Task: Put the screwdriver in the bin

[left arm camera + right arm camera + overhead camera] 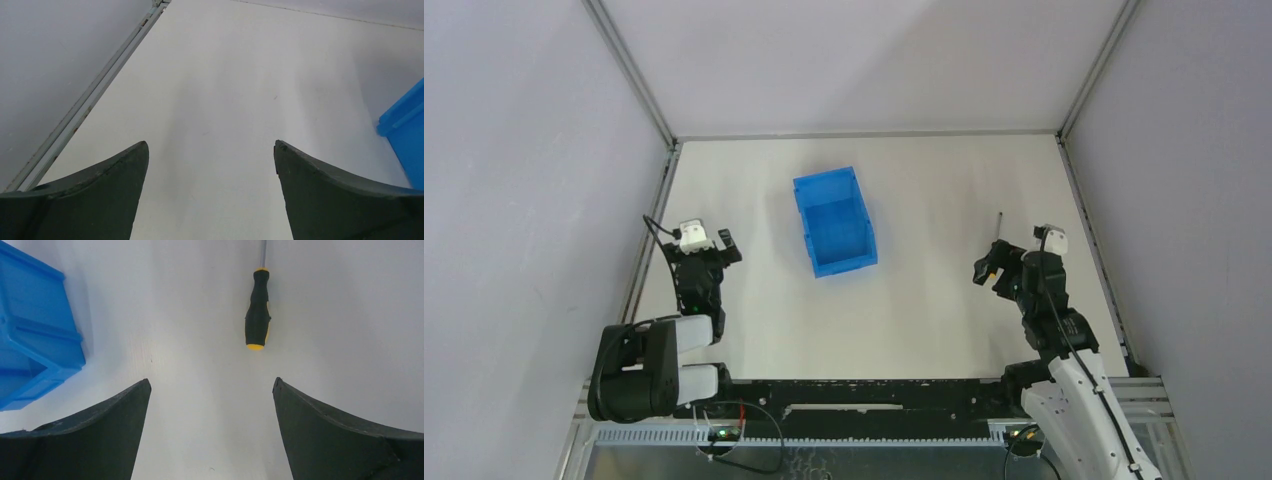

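Right gripper point(211, 382), open and empty, sits aligned behind the black-handled, yellow-ended screwdriver point(257, 310) lying on the white worktop point(175, 315), presumably to grasp it for the blue plastic bin point(35, 340).

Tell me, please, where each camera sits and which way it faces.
Top external: above and behind the robot, looking down; left arm, right arm, bin, screwdriver show.
Left wrist: on the left gripper, facing along the table; open fingers, bin corner at right.
Right wrist: on the right gripper, facing the screwdriver ahead of its open fingers.
Shared: both wrist views catch the bin.
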You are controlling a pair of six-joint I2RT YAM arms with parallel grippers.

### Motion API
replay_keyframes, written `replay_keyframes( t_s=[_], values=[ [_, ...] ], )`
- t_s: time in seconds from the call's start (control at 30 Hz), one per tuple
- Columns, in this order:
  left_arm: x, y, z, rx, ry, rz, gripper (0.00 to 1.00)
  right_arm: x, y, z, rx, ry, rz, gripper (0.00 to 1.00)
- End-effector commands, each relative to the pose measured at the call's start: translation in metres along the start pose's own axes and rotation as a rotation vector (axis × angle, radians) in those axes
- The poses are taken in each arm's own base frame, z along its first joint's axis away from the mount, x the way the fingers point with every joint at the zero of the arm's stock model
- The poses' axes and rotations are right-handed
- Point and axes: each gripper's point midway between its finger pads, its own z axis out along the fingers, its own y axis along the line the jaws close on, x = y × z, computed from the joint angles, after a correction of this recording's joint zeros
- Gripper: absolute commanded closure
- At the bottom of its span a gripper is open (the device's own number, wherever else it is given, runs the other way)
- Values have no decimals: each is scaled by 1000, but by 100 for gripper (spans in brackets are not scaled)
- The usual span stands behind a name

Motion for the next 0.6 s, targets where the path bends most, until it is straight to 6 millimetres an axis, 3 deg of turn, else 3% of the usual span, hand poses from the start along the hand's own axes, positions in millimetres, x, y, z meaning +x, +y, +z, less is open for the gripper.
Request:
replay_keyframes(
  t_s=[0.0,0.17,0.37,0.47,0.57],
  values=[
    [-24,-2,7,1,-67,5,0,-18,5,-1,-16,-77,25,0],
    [-24,-2,7,0,-68,5,0,-43,22,-12,-97,-168,11,0],
    [-24,-2,7,0,-68,5,0,-116,44,-39,-97,-266,-26,2],
    [-24,-2,7,1,-68,5,0,-154,50,-34,2,-204,-67,2],
    [-24,-2,7,0,-68,5,0,-169,44,-13,94,-33,-88,0]
  ],
)
